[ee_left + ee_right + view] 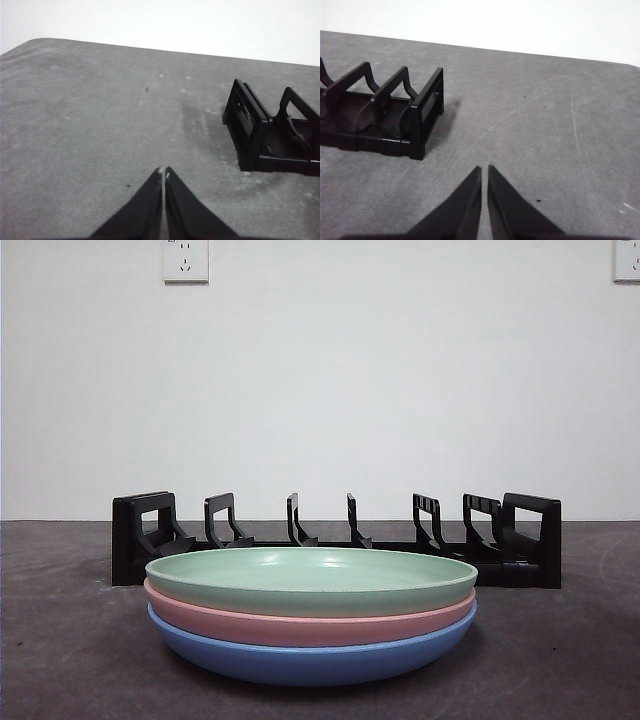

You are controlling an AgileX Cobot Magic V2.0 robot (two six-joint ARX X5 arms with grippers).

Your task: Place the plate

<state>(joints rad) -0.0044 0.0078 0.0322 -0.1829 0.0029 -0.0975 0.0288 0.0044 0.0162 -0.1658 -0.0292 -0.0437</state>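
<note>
Plates lie in a stack of three in the front view, out of sight of both wrist cameras, so neither pincer is near them: the green plate [311, 575] on top, the pink plate [310, 625] under it, the blue plate [312, 660] at the bottom on the bench [560, 660]. None is held.

Left pincer [163, 172] hangs above bare bench, its two black jaws pressed together with only a hairline seam between them, gripping nothing. Off to one side of it, well apart, stands one end of the black rack [260, 132].

Right pincer [484, 169] likewise hangs over bare bench, jaws drawn nearly together with a thin slit between the tips, empty. The other end of the rack [395, 117] stands near it, to the side.

From the front, the rack [335, 540] stands just behind the plate stack, long and low, with upright dividers and every slot empty. Nothing lies between the stack and the rack.

Bench surface is dark grey and scuffed, with pale flecks. Behind it rises a plain white wall [320, 390] bearing a socket [186, 260] high up and a second socket [627, 260] at the far corner.
</note>
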